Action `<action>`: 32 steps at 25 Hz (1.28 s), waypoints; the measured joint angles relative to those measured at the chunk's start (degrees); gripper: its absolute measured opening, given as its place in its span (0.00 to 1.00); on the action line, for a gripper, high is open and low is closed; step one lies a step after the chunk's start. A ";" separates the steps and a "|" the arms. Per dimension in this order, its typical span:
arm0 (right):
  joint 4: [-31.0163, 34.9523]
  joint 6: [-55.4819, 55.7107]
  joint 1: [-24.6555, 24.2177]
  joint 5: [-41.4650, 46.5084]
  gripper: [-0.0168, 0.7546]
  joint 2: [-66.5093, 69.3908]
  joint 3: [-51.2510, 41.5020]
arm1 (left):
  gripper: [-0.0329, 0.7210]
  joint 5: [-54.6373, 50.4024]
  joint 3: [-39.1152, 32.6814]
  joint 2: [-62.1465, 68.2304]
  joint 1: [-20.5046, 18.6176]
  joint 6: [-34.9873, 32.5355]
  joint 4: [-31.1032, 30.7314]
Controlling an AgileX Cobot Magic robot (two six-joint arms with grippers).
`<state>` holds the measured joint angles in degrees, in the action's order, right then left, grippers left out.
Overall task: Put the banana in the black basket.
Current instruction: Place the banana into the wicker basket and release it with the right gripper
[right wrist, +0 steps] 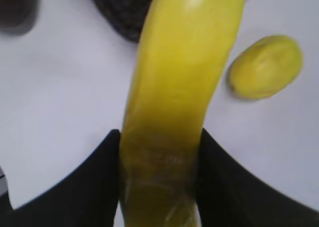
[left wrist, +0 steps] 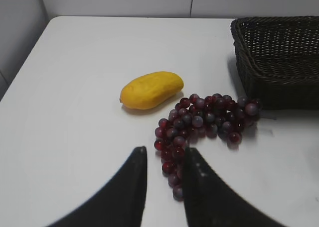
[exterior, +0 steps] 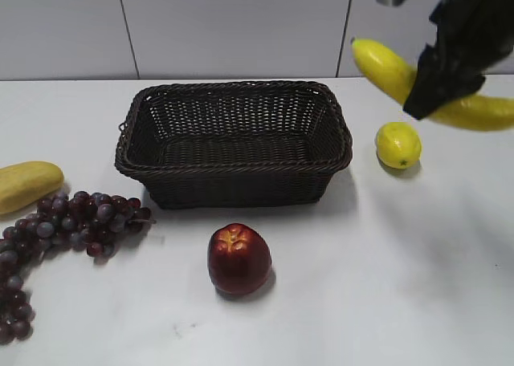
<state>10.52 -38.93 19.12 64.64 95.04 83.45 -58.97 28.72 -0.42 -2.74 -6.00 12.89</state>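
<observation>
The banana (exterior: 385, 69) is held clear of the counter (exterior: 385, 302), up at the right of the exterior view, by the right end effector (exterior: 440, 83), which is clamped across its middle. In that view the long axis is seen to run from upper left to lower right: one end points up-left toward the rear wall, the other runs out toward the right frame edge, slightly lower. The banana is right of the black basket (exterior: 233, 185), not over it, and above the lemon (exterior: 398, 145) that rests on the counter just right of the basket.

In the right wrist view the banana (right wrist: 182, 77) is seen lengthwise, its far end reaching past a corner of the basket (right wrist: 122, 13); both black fingers (right wrist: 84, 187) are pressed against its sides. The lemon (right wrist: 266, 66) lies to the right.

The left end effector (left wrist: 164, 160) appears only in the left wrist view, jaws slightly apart with nothing between them, above the counter near a bunch of grapes (left wrist: 204, 125). A stubby yellow fruit (left wrist: 151, 90) lies beside the grapes.

The apple (exterior: 238, 259) in front of the basket is seen in the exterior view and, in part, at the upper left of the right wrist view.
</observation>
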 joint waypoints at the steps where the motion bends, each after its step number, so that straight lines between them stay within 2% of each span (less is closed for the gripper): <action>1: -0.08 -1.07 0.21 1.37 0.43 1.66 3.53 | 0.36 0.00 0.00 0.00 0.00 0.00 0.00; 5: -0.74 -5.14 2.54 4.22 0.43 9.89 15.55 | 0.36 0.00 0.00 0.00 0.00 0.00 0.00; 15: -3.77 -15.18 14.23 3.13 0.43 29.43 37.12 | 0.36 0.00 0.00 0.00 0.00 0.00 0.00; 19: -2.67 -15.61 16.55 -0.64 0.43 34.58 39.41 | 0.36 0.00 0.00 0.00 0.00 0.00 0.00; 23: 0.60 -15.72 16.78 -3.69 0.43 38.71 39.67 | 0.36 0.00 0.00 0.00 0.00 0.00 0.00; 30: 0.60 -16.93 16.78 -4.34 0.43 43.75 39.67 | 0.36 0.00 0.00 0.00 0.00 0.00 0.00; 32: 0.65 -16.57 16.78 -4.35 0.52 43.87 39.67 | 0.36 0.00 0.00 0.00 0.00 0.00 0.00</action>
<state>11.17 -55.50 35.90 60.29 138.91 123.12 -58.97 28.72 -0.42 -2.74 -6.00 12.89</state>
